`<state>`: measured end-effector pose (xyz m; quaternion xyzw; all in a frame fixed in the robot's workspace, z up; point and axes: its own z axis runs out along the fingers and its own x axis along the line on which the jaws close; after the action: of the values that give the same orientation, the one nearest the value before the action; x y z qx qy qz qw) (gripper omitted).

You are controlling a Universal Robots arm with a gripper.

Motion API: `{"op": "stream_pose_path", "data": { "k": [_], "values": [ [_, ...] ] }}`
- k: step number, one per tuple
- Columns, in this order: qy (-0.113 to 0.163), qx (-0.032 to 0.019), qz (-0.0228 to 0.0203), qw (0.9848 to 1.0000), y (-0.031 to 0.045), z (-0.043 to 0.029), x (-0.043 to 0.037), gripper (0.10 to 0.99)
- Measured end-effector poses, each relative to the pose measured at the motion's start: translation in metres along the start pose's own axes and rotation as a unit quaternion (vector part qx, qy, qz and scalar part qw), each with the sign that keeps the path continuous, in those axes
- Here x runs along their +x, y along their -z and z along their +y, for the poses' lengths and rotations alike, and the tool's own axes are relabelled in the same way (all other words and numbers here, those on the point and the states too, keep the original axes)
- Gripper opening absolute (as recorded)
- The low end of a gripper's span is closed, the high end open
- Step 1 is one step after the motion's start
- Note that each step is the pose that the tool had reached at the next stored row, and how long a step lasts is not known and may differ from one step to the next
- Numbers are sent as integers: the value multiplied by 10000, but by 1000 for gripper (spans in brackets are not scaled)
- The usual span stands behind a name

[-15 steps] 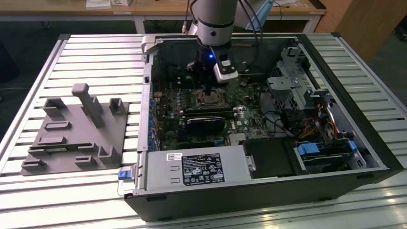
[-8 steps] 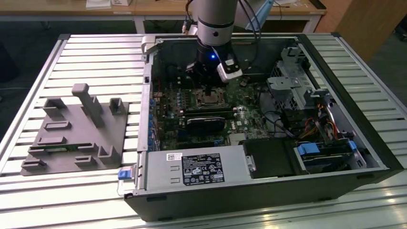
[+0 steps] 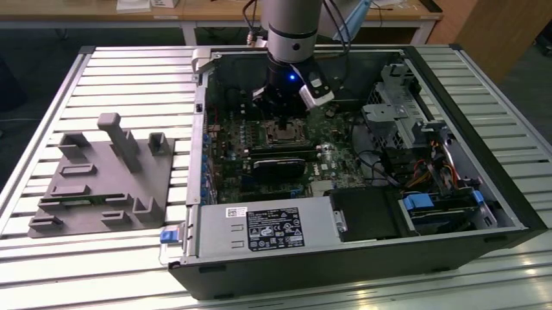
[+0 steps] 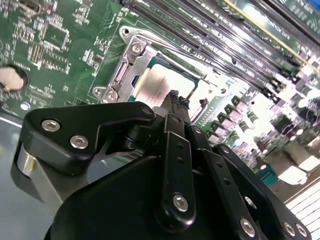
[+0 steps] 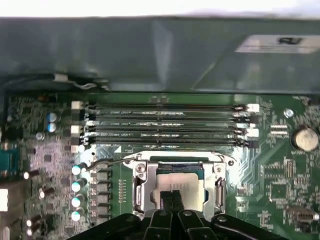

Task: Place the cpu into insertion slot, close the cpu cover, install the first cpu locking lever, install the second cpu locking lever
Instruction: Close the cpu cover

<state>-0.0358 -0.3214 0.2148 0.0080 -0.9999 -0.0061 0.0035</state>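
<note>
The cpu (image 5: pixel 182 181) lies flat in the insertion slot (image 3: pixel 280 132). Its grey top shows through the window of the cpu cover (image 5: pixel 141 185), which looks lowered around it. Gripper (image 5: pixel 172 196): fingers pressed together, holding nothing, tips over the slot, on or just above the cpu; contact not discernible. A wire locking lever (image 5: pixel 107 161) juts beside the slot, apparently unlatched.

Judgement: cover and lever stage. Press straight down, bearing on metal frame or lever, not the chip.

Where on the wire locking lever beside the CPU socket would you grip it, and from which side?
Grip the locking lever by its bent free end, which juts past the insertion slot. Probably come from above, jaws across the thin wire: it lies low, capacitors close beside.
</note>
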Motion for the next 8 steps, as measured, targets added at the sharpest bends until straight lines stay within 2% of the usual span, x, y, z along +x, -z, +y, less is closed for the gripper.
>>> {"op": "stream_pose_path", "data": {
  "k": [3, 8],
  "values": [
    [119, 2, -34, 9999, -5, -5, 6, 106],
    [111, 8, -107, 9999, -21, -9, 26, 106]
  ]
}}
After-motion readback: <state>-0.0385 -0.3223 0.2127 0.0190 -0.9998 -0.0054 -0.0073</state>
